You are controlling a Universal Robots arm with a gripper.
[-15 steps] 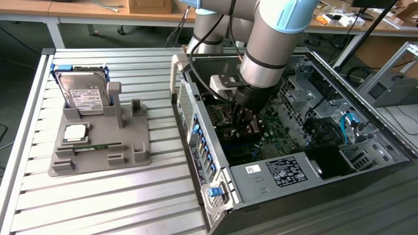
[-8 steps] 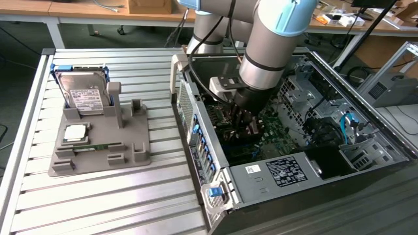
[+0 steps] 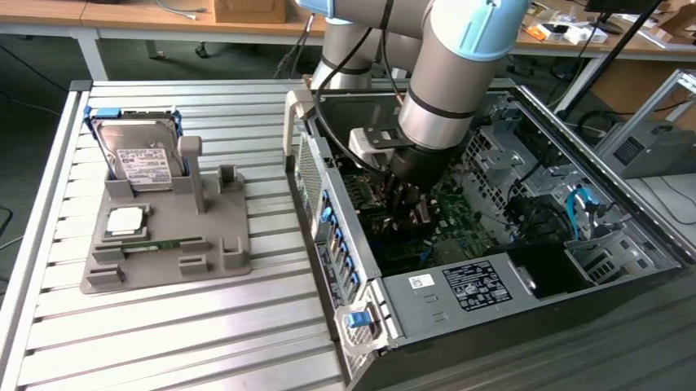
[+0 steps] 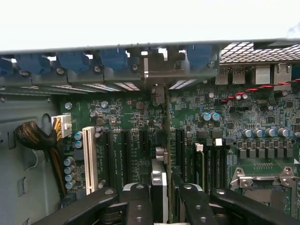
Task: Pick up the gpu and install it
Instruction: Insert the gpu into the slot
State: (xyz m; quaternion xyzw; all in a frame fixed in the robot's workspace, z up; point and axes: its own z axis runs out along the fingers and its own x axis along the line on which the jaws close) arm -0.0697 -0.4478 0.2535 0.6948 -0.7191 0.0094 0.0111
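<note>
Gripping the gpu (image 4: 159, 187), tool (image 4: 161, 199) (amid motherboard slots (image 4: 125, 150)).

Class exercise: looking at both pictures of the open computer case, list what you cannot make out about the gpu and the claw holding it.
- Exterior view: the gpu is hidden by the arm and claw down inside the case.
- Wrist view: the gpu stands edge-on, so its faces are unseen.
- Wrist view: whether it is seated in the slot is hidden behind the claw.

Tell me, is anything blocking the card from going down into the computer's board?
Nothing visible does. The gripper holds the gpu edge-on, right over the slots of the motherboard inside the open computer case. The black cable bundle lies off to the side.
</note>
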